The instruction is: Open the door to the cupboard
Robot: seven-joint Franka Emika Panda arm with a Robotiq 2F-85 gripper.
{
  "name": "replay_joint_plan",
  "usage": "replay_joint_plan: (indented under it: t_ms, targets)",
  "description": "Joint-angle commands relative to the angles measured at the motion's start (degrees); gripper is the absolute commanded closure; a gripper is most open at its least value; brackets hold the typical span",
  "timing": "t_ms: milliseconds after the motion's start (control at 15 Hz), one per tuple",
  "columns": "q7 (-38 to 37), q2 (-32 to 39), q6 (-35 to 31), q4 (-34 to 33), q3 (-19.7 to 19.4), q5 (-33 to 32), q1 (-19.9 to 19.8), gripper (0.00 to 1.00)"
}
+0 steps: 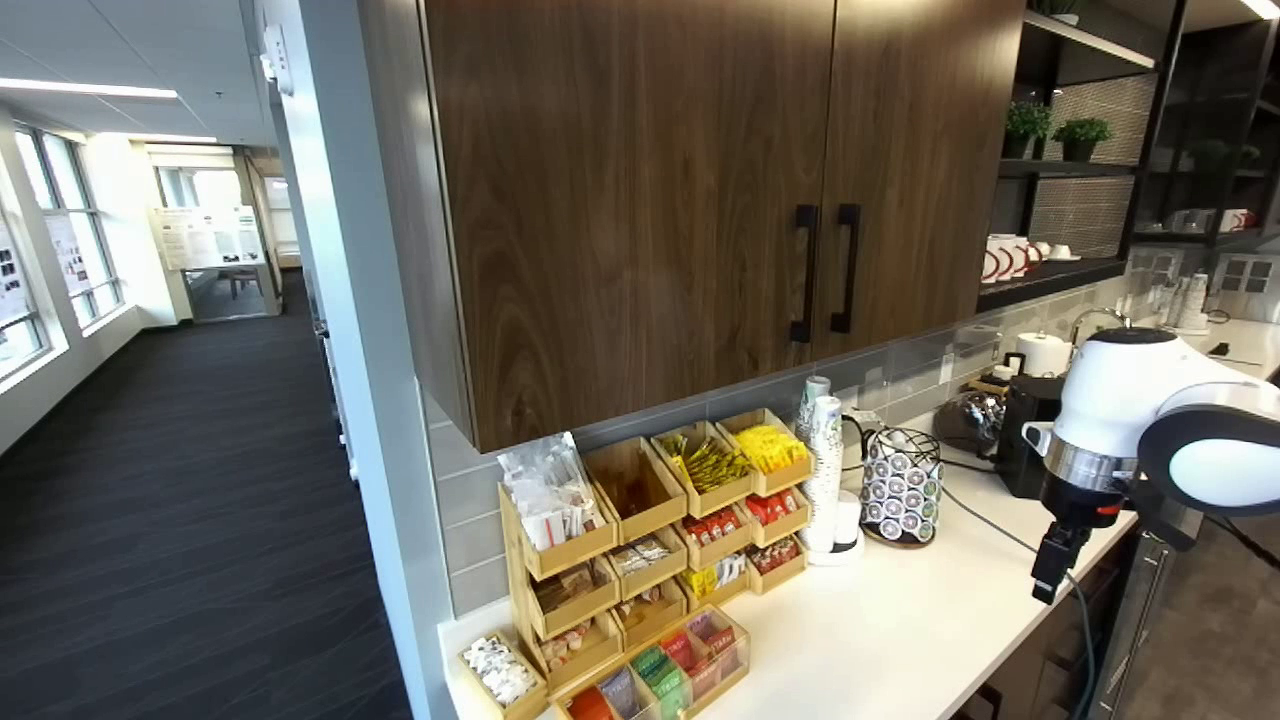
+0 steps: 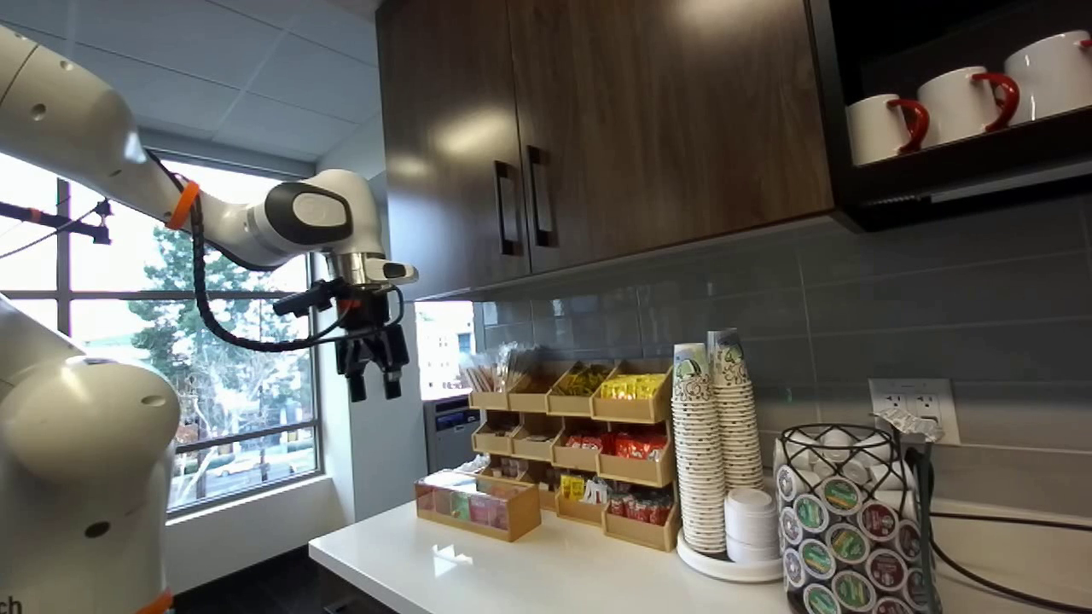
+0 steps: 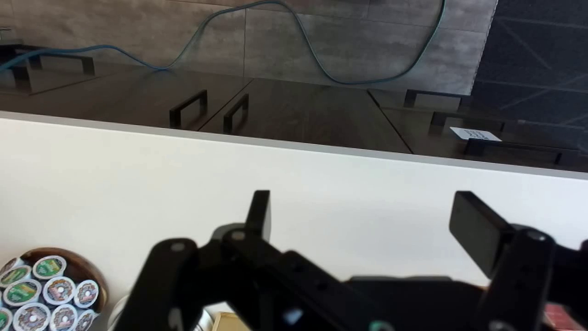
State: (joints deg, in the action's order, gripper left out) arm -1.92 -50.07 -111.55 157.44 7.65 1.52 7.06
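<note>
Got a wide-spread, empty hand pointing down at the counter, probably to leave swing room for the closed cupboard door, well apart and higher than the hand. Likely needs lifting to reach that handle.

The white bench carries a tiered wooden rack; a packet box; a cup tray; a wire pod basket.

Office kitchenette | coffee pods | paper cups | sachet bins | corridor
</note>
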Motion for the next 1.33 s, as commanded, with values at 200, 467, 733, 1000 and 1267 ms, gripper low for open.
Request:
replay_joint_plan:
  t_ms: [200, 467, 733, 1000, 1267]
  targets:
    - [2.1, 2.1, -3.9, -5.9, -1.0, -4.0, -1.5, 0.0]
    - [4.9, 4.6, -9.4, -12.4, -1.7, -7.9, -2.3, 0.0]
    - [6.3, 8.9, -15.2, -19.0, -2.4, -8.8, -2.3, 0.0]
    - [5.5, 6.0, -13.8, -16.5, -2.2, -8.1, -2.1, 0.0]
    - [4.1, 6.1, -14.5, -16.5, -2.8, -6.5, -2.0, 0.0]
